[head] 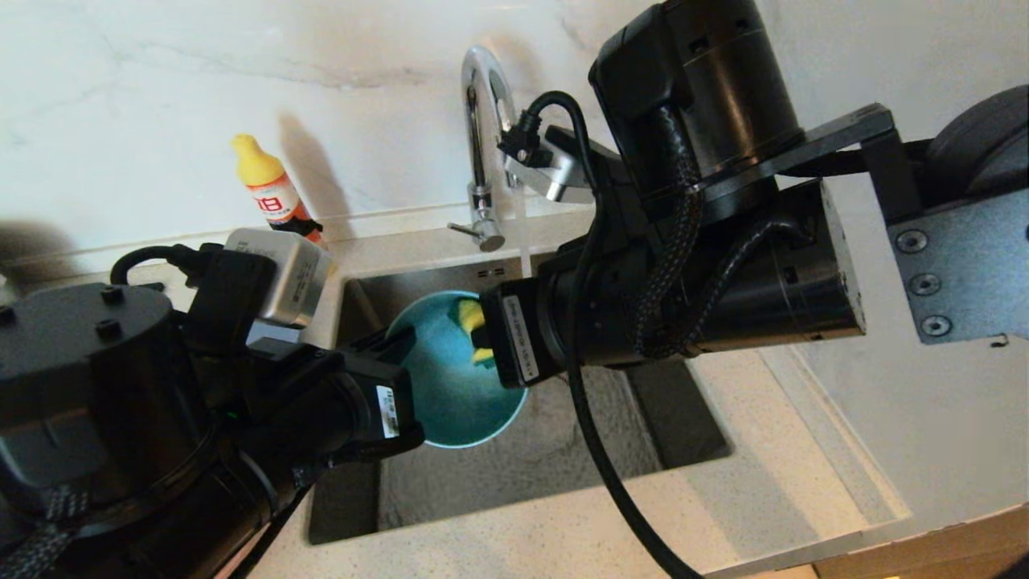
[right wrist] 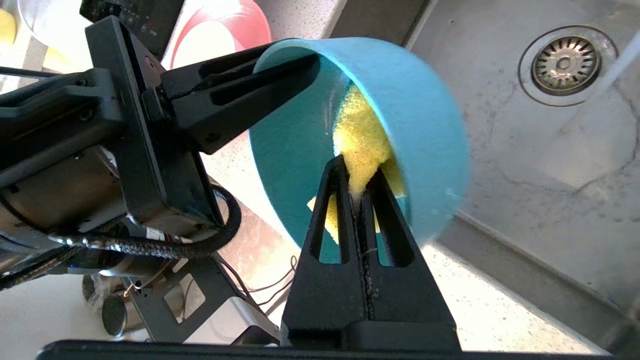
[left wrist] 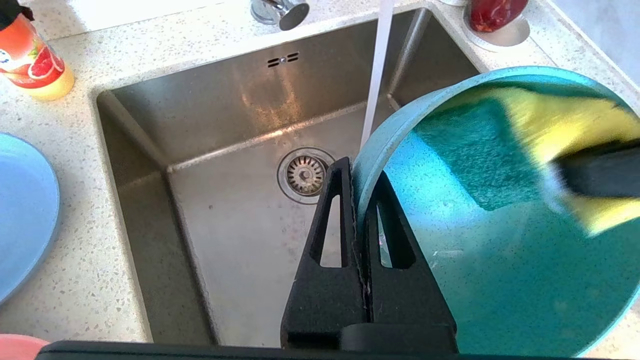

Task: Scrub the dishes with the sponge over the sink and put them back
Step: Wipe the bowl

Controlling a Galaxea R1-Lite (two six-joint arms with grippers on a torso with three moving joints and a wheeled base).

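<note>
Over the sink [head: 514,474] [left wrist: 235,220] hangs the teal bowl [head: 450,386] [left wrist: 475,265] [right wrist: 420,110], tipped on its side. My left gripper [head: 402,342] [left wrist: 361,172] [right wrist: 295,52] is shut on its rim, one finger inside and one outside. Reaching into the bowl from the other side, my right gripper [head: 481,334] [right wrist: 357,170] is shut on the yellow sponge [head: 470,318] [left wrist: 550,125] [right wrist: 360,140], which presses against the bowl's inner wall. A thin stream of water [left wrist: 377,75] runs from the chrome tap [head: 482,121] just behind the bowl.
A grey-blue plate [left wrist: 20,215] and the edge of a salmon-pink plate [left wrist: 20,345] lie on the counter left of the sink. A yellow-capped bottle [head: 269,189] [left wrist: 32,60] stands at the back left. A red thing on a small saucer [left wrist: 495,12] sits behind the sink's right corner.
</note>
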